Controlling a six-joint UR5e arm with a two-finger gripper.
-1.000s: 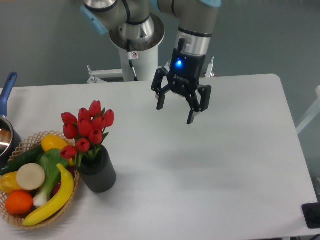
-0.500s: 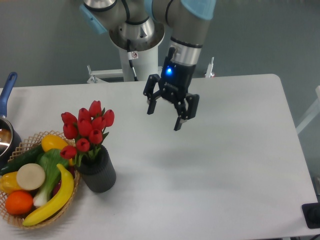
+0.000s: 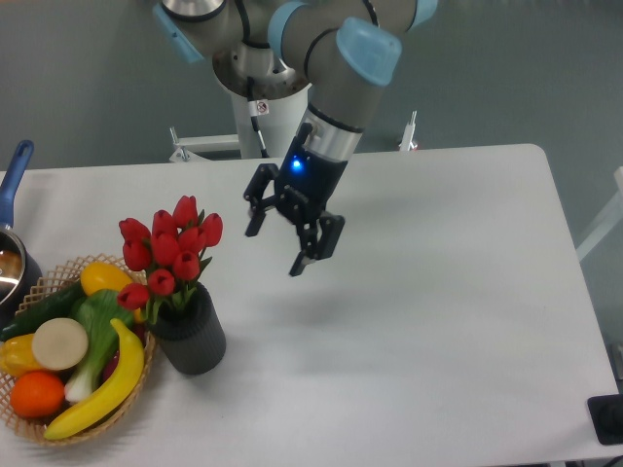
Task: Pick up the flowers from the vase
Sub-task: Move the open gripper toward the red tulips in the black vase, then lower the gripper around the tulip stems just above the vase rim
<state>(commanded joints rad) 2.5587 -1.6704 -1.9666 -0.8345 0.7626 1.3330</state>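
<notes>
flowers (image 3: 167, 250) in vase (image 3: 191, 336); gripper (image 3: 276, 251) agape, empty, just right of buds

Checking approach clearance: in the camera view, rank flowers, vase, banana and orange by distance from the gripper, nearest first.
From the gripper, jaws open above the table:
1. flowers, just to the image left, standing in the vase.
2. vase, lower left, under the blooms.
3. banana, further left, on the near edge of the wicker basket.
4. orange, at the basket's far-left front.
</notes>
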